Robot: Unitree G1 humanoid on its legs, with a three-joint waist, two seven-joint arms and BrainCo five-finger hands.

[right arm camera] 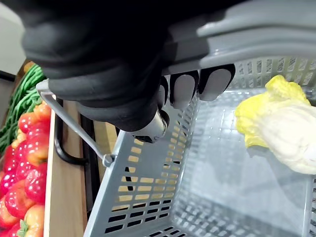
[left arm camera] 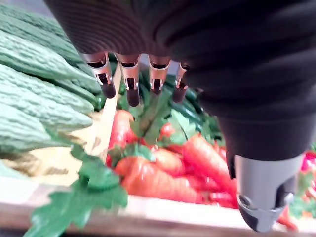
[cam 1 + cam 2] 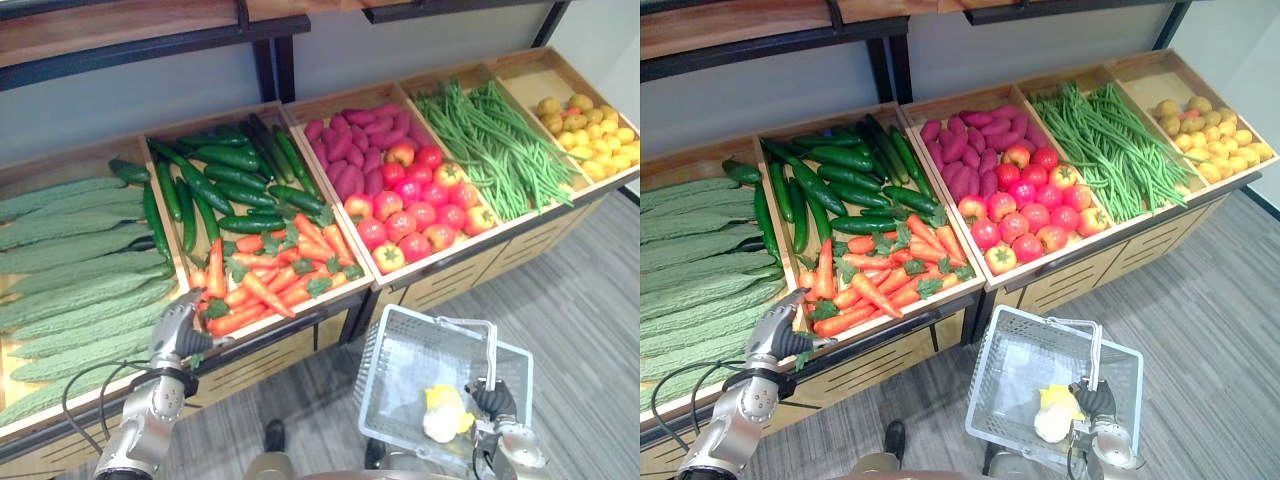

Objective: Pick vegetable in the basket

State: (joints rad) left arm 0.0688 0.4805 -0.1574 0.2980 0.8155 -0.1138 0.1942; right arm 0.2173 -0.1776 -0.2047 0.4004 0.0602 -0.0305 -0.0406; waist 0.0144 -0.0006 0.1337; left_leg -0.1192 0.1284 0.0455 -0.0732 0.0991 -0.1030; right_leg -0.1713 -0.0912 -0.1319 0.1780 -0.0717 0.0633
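Beside left hand (image 3: 178, 338), carrot (image 3: 215, 270) lies front-back, leaves nearest.

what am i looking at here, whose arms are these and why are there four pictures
This is a humanoid robot at a vegetable stand. Two pictures come from cameras in its head, looking down; the other two from a camera on each wrist. The stand holds bitter gourds, cucumbers, carrots, tomatoes and green beans, among others. Its left hand hovers open by the carrots, holding nothing. Its right hand has its fingers curled round a grey basket, which has one pale leafy cabbage in it.
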